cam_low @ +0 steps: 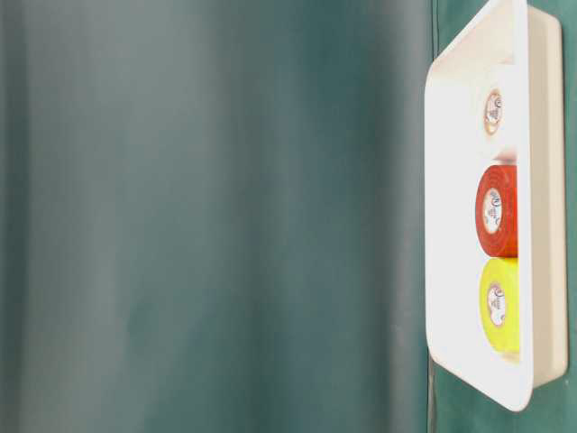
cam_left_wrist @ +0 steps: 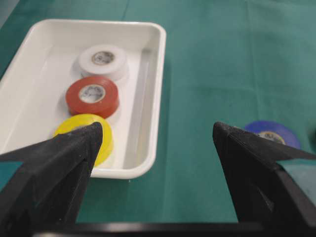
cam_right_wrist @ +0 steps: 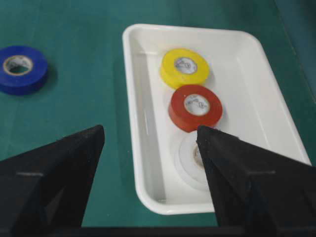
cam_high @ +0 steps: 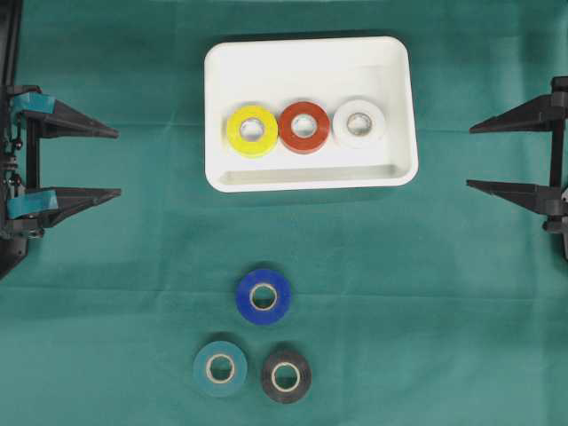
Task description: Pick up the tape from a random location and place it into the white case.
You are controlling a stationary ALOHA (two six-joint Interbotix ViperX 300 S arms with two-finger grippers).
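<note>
The white case [cam_high: 396, 169] sits at the far middle of the green counter [cam_high: 426, 293], holding yellow [cam_high: 252, 130], red [cam_high: 303, 127] and white [cam_high: 358, 123] tape rolls in a row. Blue [cam_high: 264, 296], teal [cam_high: 220, 368] and black [cam_high: 286, 376] rolls lie nearer, well apart from both claws. The left claw [cam_high: 117, 161] and right claw [cam_high: 469, 156] hover wide and empty at the case's sides.
</note>
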